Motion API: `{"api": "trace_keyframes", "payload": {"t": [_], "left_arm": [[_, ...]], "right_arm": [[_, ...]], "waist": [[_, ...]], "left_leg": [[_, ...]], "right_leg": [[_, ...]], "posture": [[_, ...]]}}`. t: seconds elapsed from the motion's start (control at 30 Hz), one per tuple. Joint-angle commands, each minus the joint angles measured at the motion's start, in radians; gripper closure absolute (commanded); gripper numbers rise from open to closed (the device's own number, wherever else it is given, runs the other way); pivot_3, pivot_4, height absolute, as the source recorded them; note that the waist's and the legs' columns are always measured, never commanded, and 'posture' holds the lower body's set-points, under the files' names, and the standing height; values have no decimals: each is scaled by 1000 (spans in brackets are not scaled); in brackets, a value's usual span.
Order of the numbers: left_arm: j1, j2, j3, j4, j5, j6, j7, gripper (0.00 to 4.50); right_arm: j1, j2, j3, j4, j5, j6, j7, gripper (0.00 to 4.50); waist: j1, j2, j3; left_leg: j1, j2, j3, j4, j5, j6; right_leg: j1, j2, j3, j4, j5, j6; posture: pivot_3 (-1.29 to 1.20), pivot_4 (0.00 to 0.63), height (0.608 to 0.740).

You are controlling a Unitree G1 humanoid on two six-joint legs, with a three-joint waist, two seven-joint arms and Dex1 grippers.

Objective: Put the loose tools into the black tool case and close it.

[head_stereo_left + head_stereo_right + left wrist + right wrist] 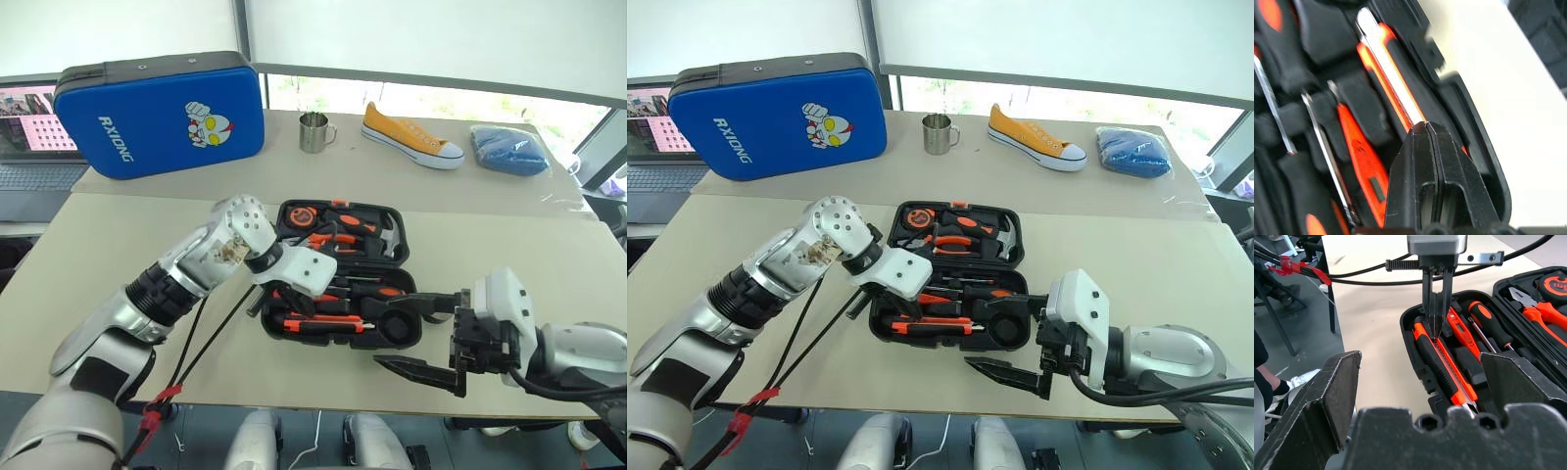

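Observation:
The black tool case [411,257] lies open in the middle of the table, with tools in both halves. An orange-black utility knife [1442,362] rests in the recess along the case's near edge. Beside it lie a slim orange tool [1459,330] and a black-and-orange screwdriver [1488,328]. My left gripper [1435,333] points down into the case, shut with nothing between its fingers [1449,181]. Its tips rest on the knife [1393,78]. My right gripper [384,335] stands open at the case's near right corner and holds nothing.
Orange-handled pliers [1542,308] and a tape measure [1557,284] fill the case's far half. At the back of the table are a blue padded case [162,113], a metal cup [313,132], a yellow shoe [411,137] and a blue cloth [509,152]. A laptop [29,147] sits far left.

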Motion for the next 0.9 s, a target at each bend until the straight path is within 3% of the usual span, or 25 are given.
{"api": "trace_keyframes", "payload": {"t": [0.03,0.33,0.5,0.9], "left_arm": [[-6,20,-16,-43,-19,-17,-3,4454],[18,45,-72,-56,27,-89,-3,4454],[42,5,-80,-2,118,-147,38,4454],[78,-40,-48,20,143,-100,37,4454]], "right_arm": [[12,-7,-37,-19,3,-14,7,0],[17,-3,-32,-30,5,-14,-7,0],[1,0,-22,-40,21,-4,-30,0],[-15,-13,-16,-40,42,8,-51,0]], "waist": [[-1,0,0],[-2,0,0],[-1,2,-2],[0,3,-2]], "left_leg": [[0,0,0,0,0,0],[0,0,0,0,0,0],[3,0,0,0,0,0],[15,0,0,-2,-2,3]], "right_leg": [[0,0,0,0,0,0],[0,0,0,0,0,0],[2,0,0,0,0,0],[16,0,0,-3,-1,1]], "posture": [[0,150,739],[0,150,739],[0,150,739],[0,150,739]]}}
